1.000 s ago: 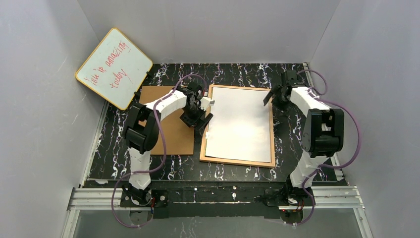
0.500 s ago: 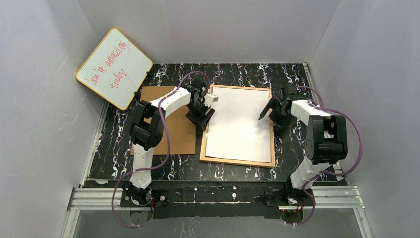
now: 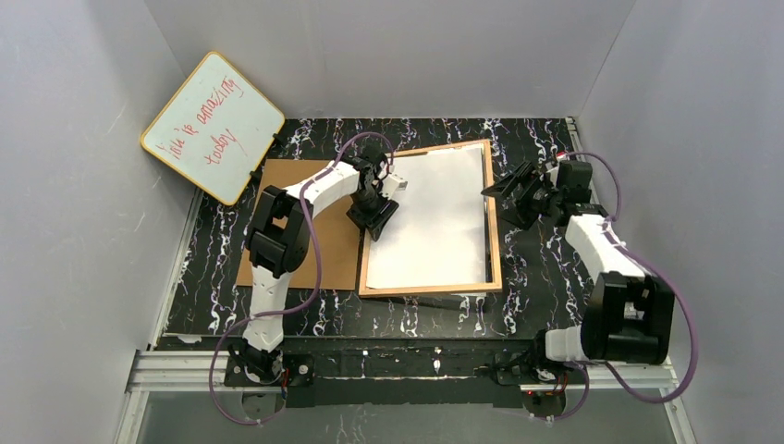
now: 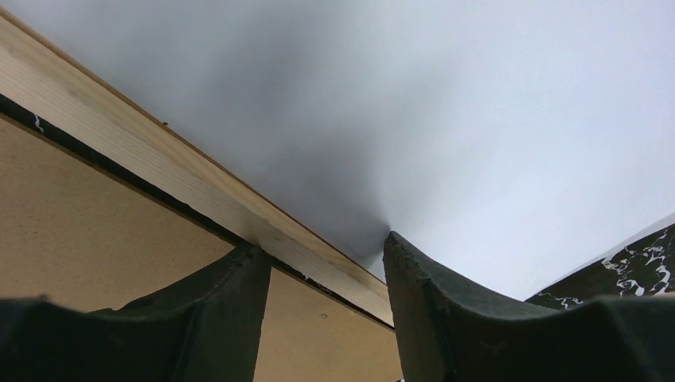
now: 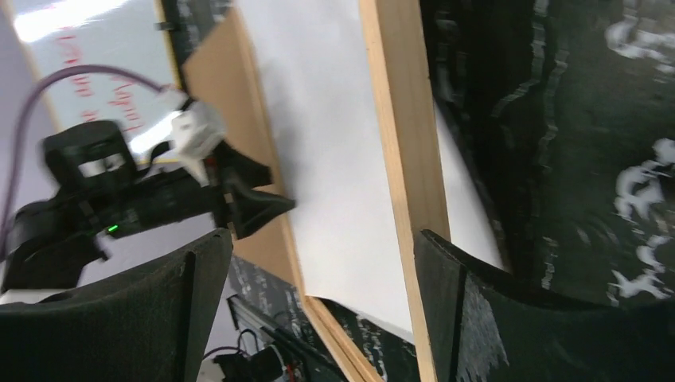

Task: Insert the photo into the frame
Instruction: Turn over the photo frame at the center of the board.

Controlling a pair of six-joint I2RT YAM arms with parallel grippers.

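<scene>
Spreading under everything is the black, white-veined tabletop (image 3: 425, 319), with a yellow-rimmed whiteboard (image 3: 211, 125) bearing red writing leaning at its far left corner. Near the middle the frame (image 3: 430, 289) sits askew, its far end angled toward the right and its light-wood rails out of square with the tabletop's edges. It looks tipped rather than flat, though how far off the surface I cannot tell. Within its rails shows the photo (image 3: 430, 217), plain white side up. The right wrist view also catches a strip of white past the outer side of the right rail, so whether the sheet lies inside the frame or beneath it I cannot tell. Just left of the frame lies the brown backing board (image 3: 337, 254). The left gripper (image 4: 326, 253) has its jaws clenched astride the frame's left rail near the middle, one finger on the board side, one on the white side. The right gripper (image 5: 322, 239) has the raised right rail between its jaws, which are spread wide, one finger propping it up.
</scene>
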